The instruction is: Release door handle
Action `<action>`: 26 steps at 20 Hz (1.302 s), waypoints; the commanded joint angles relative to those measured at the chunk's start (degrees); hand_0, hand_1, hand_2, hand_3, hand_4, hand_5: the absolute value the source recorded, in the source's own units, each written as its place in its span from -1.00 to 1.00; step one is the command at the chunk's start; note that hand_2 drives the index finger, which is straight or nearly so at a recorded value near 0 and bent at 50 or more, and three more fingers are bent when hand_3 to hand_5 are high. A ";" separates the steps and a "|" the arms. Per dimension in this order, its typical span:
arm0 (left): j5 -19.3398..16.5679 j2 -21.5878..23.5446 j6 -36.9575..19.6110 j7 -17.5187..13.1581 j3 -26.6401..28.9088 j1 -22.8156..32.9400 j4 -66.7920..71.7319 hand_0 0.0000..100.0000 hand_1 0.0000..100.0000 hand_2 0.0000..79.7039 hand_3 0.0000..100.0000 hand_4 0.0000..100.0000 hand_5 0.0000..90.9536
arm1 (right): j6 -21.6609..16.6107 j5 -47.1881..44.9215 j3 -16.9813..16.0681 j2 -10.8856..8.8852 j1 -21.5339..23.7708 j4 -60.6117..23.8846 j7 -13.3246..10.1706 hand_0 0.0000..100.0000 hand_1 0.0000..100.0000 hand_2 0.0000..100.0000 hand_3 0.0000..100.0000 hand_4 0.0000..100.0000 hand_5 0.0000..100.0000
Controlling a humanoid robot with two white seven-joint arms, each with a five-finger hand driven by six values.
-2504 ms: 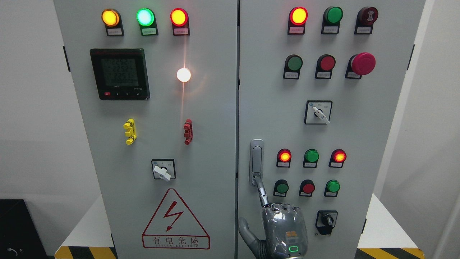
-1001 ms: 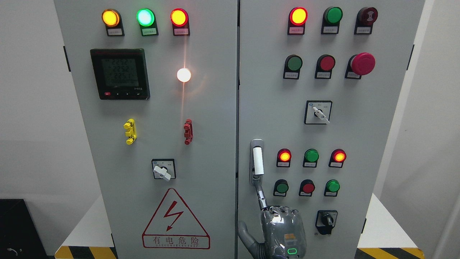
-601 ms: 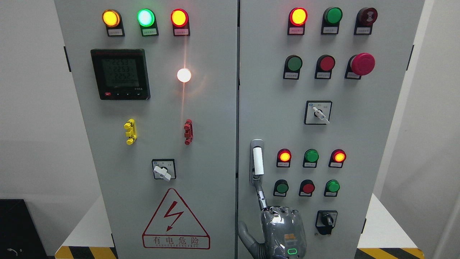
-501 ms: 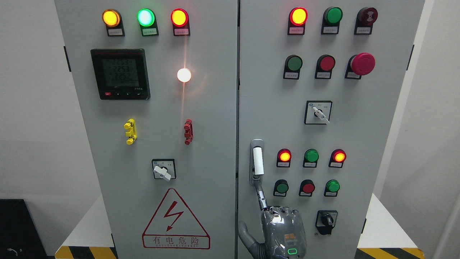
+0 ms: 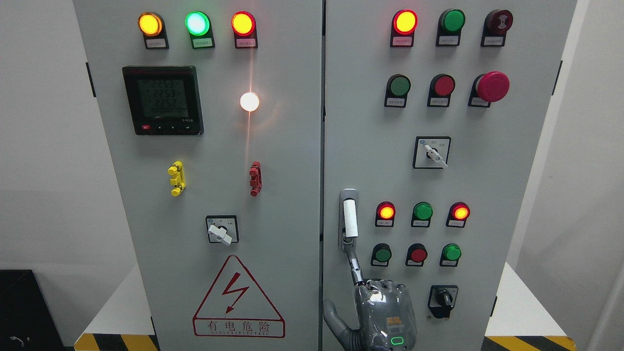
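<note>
**One finger at the foot of the door handle**

A grey robot hand (image 5: 382, 312) is coming up from the bottom edge, a little right of the middle, in front of the right door (image 5: 507, 195) of a pale grey cabinet (image 5: 292, 146). Only the hand and wrist are showing, and it belongs to the right arm. One finger (image 5: 355, 265) is reaching straight up and its tip is meeting the bottom end of the door handle (image 5: 349, 219). The thumb (image 5: 334, 314) is sticking out to the left, apart from the handle. The other fingers are curling in against the palm and are holding nothing. The hand is not wrapping around the handle; only that single fingertip is touching it.

The door handle is sitting near the left edge of the right door, just beside the seam between the two doors. Its white lever is standing upright in a silver frame, directly above the hand. To its right, two rows of round lamps are showing, with the nearest red lamp (image 5: 386, 212) glowing. Below them, a black knob switch (image 5: 442, 298) is sitting just to the right of the hand.

On the left door (image 5: 146, 219), a red lightning warning triangle (image 5: 238, 297) is sitting level with the hand, and a dark meter screen (image 5: 162, 100) is sitting higher up.
</note>
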 commanded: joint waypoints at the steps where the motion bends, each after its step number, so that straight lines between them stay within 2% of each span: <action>1: 0.00 0.00 -0.05 -0.01 0.00 0.44 0.00 -0.76 0.11 -1.00 -1.00 -1.00 -1.00 | -0.08 -0.08 0.00 -0.21 0.01 -3.84 -0.21 -0.26 -0.36 -0.85 1.00 1.00 1.00; 20: 0.00 0.00 -0.05 -0.01 0.00 0.53 0.00 -0.76 0.11 -1.00 -1.00 -1.00 -1.00 | -0.16 -0.17 0.00 -0.30 0.01 -5.24 -0.47 -0.26 -0.35 -0.79 1.00 1.00 1.00; 26: 0.00 0.00 -0.05 -0.01 0.00 0.53 0.00 -0.76 0.11 -1.00 -1.00 -1.00 -1.00 | -0.25 -0.34 0.00 -0.39 0.09 -5.51 -0.73 -0.25 -0.35 -0.56 1.00 1.00 1.00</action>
